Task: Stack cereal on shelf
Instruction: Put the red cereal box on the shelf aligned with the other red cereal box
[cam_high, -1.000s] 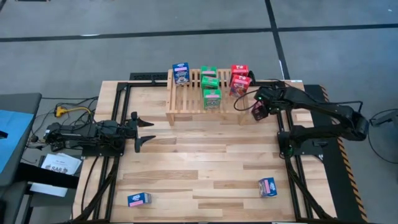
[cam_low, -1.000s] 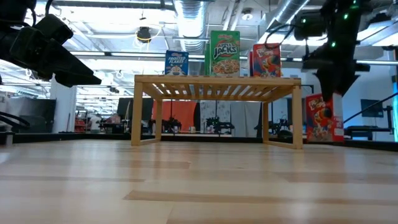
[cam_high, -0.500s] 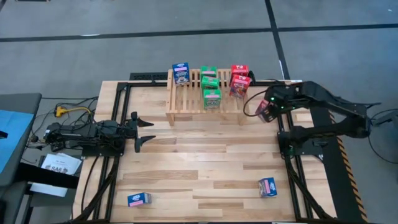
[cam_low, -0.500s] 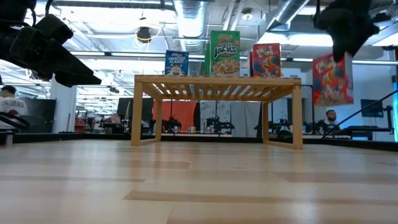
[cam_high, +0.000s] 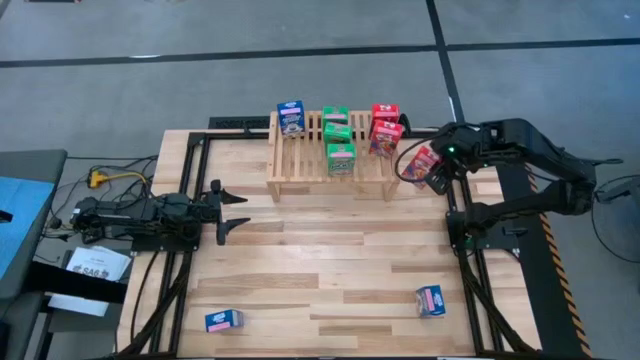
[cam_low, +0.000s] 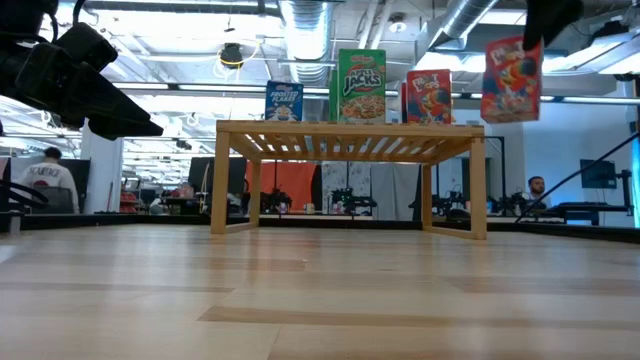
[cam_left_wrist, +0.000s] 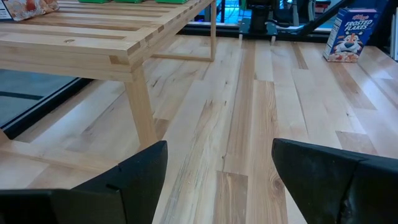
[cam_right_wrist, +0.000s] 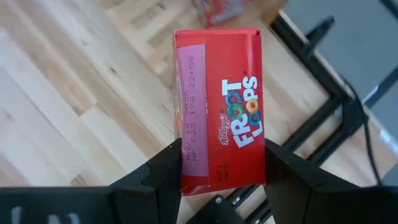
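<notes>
Moved: since a second ago my right tool (cam_high: 437, 172) has lifted the red box (cam_high: 424, 163) from down by the shelf's right legs to above the level of the slat top.
Right tool: clenched on the red box's upper end, one finger on each broad face (cam_right_wrist: 163, 172); the box hangs clear of the shelf (cam_high: 300, 168), just off its right end.
Next: I judge I should carry it sideways over the slats, keeping it high enough to clear the two red boxes (cam_high: 385, 128) already standing there.
Placement: I set it down upright on the bare slats in front of them, flat across two slats, and release only once it stands.
Risk: a tilted base could catch a gap and tip.
Left tool: (cam_high: 237, 208) released, waiting over the counter (cam_high: 330, 270) well left.
Remaining: two blue boxes (cam_high: 224, 320) lie near the counter's front edge.
</notes>
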